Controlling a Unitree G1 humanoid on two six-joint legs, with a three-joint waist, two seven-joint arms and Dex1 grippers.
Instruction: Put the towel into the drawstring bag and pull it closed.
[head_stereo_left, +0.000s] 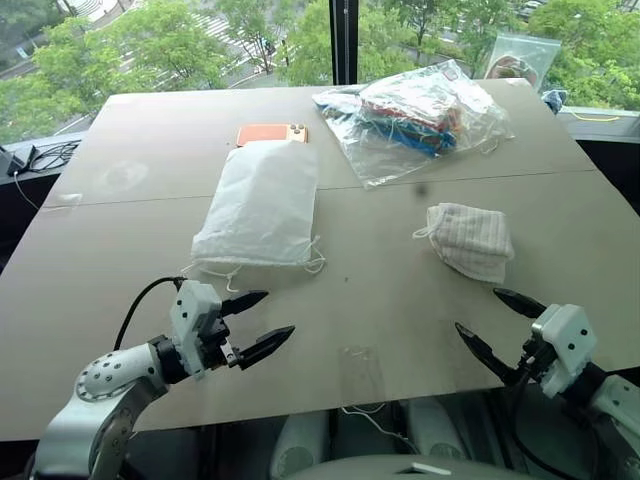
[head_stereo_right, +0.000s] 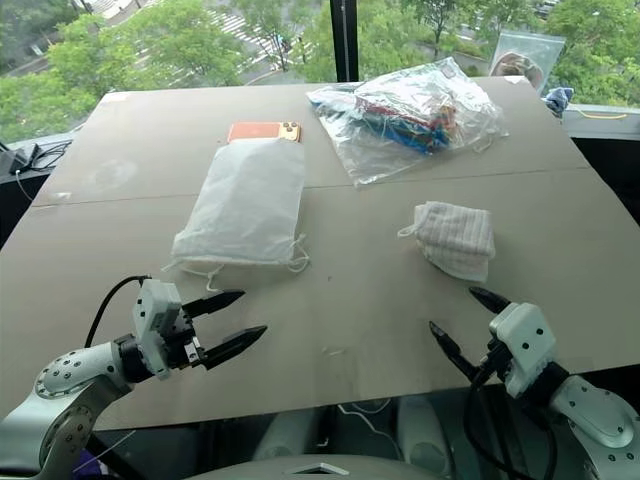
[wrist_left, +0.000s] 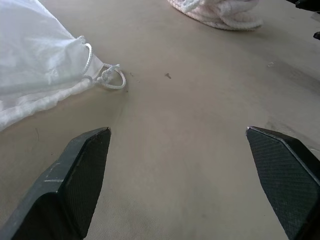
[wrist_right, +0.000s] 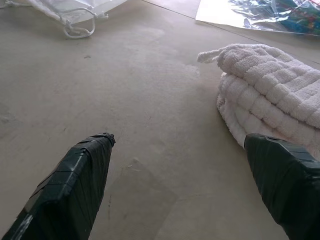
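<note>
Off-white and soft, the towel (head_stereo_left: 467, 239) lies folded in a loose bundle on the right half of the bench (head_stereo_left: 400, 310), a small loop or corner sticking out toward the left. Well apart from it, on the left of centre, the drawstring bag (head_stereo_left: 260, 205) lies flat, its long side running from near to far, its gathered mouth at the near end with thin white cords (wrist_left: 107, 75) curling out at both corners. Just beyond the bag's far end, touching or slightly tucked under it, sits an orange phone (head_stereo_left: 271, 133). Farther right, at the far side of the bench, a clear plastic bag (head_stereo_left: 415, 118) holds colourful contents. Nearer in, the right tool (head_stereo_left: 498, 322) hovers over the bench just short of the towel, its two black fingers spread wide and holding nothing. The left tool (head_stereo_left: 257, 323) hangs near the bag's mouth without touching it, its fingers likewise parted wide and empty. Beyond the bench's far edge, windows look out on green trees (head_stereo_left: 150, 50), and a dark cable (head_stereo_left: 40, 155) lies at the far left.
</note>
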